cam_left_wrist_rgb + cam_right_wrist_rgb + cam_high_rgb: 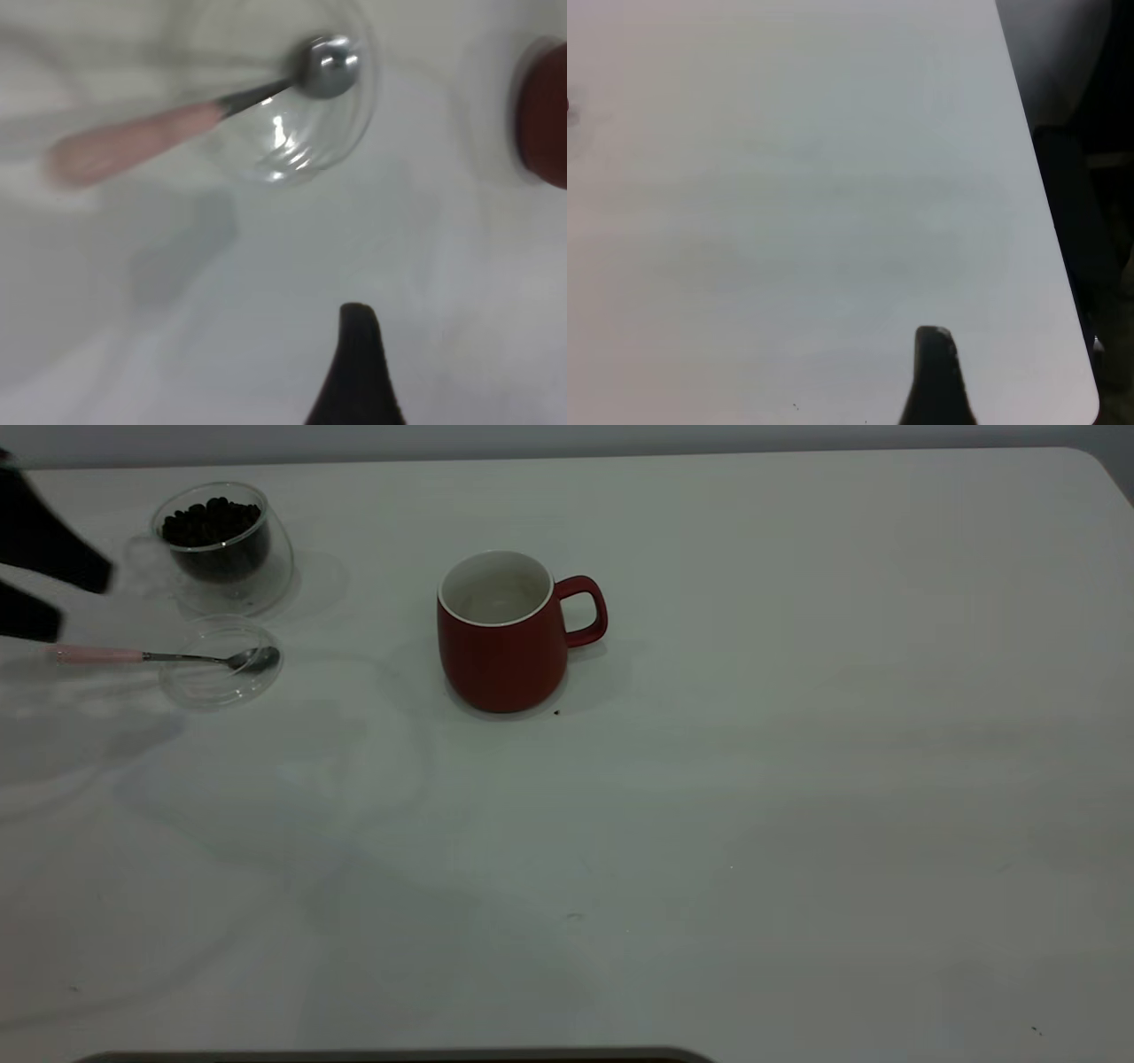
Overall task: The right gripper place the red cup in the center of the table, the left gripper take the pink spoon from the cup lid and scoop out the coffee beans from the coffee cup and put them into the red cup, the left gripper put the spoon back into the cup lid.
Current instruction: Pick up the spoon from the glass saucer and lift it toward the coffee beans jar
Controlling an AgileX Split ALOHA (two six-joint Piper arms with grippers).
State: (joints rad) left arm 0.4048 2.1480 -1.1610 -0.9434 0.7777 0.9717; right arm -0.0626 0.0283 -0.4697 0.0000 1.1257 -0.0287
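The red cup (505, 633) stands upright near the middle of the table (797, 779), handle to the right, inside white and bare. At the far left the coffee cup (221, 545) holds a heap of coffee beans (213, 521). In front of it lies the cup lid (221, 666). The pink spoon (159, 656) has its bowl on the lid and its handle sticking out left. My left gripper (81, 600) hangs open well above the table near the handle's end, holding nothing. In the left wrist view one finger (357, 354) shows short of the spoon (177, 128) and lid (292, 133).
My right gripper is out of the exterior view. Its wrist view shows one finger (935, 372) over bare table near a rounded corner (1076, 390), with nothing beside it. A dark speck (556, 712) lies by the red cup's base.
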